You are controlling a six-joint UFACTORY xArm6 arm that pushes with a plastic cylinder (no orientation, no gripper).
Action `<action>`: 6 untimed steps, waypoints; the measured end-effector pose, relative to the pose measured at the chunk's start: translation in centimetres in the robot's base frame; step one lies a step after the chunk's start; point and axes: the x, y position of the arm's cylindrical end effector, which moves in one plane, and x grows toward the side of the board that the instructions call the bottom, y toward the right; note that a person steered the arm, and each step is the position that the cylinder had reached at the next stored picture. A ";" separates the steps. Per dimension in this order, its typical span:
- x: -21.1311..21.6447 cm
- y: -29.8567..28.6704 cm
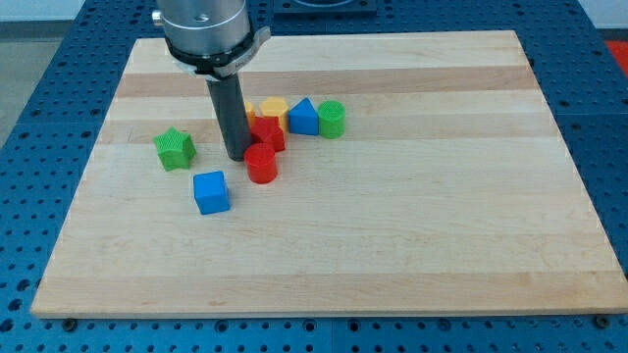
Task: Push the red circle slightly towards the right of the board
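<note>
Where the wooden board [412, 226] lies flat, my tip [236, 157] — no pincer — stands just left of the red circle [261, 164].

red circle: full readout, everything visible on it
The red circle is a short upright cylinder, ridged like printed plastic, flat on the wooden board left of centre. My tip sits right at its left side, apparently touching. Just behind it, close or touching, is another red block, shape unclear. The blue cube lies apart, toward the view's lower left.
</note>
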 end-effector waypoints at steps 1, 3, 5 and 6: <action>0.0 0.0; 1.7 -1.4; 0.2 -1.0; 0.2 -0.3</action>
